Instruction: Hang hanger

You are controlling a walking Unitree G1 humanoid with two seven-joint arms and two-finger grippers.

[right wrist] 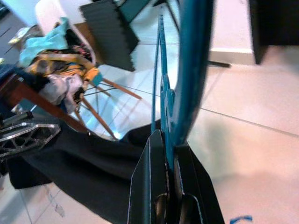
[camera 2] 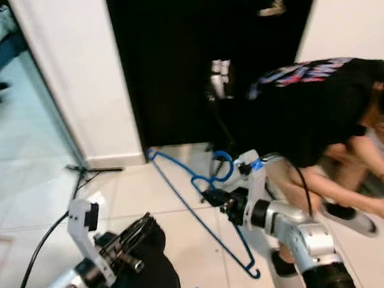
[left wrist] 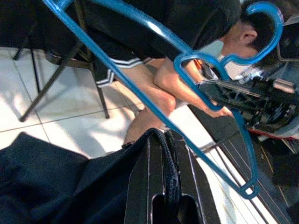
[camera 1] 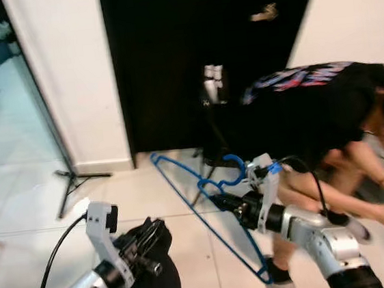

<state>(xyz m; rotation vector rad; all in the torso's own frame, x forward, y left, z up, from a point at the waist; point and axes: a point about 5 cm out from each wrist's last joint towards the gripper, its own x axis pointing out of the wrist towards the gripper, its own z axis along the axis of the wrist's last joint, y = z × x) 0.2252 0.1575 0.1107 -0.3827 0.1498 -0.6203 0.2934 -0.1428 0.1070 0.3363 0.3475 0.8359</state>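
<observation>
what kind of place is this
Probably a room in a home: pale floor tiles, white walls and a dark doorway. The right gripper holds a blue hanger, the left gripper a dark garment, and a chair piled with clothes stands nearby.

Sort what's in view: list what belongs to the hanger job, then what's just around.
Job:
blue hanger, clamped in the right gripper
black garment, gripped by the left gripper

Around:
crouching person
tripod legs
pile of clothes

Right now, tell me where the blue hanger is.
The blue hanger is off the floor, pinched in the right gripper, beside the crouching person.
</observation>
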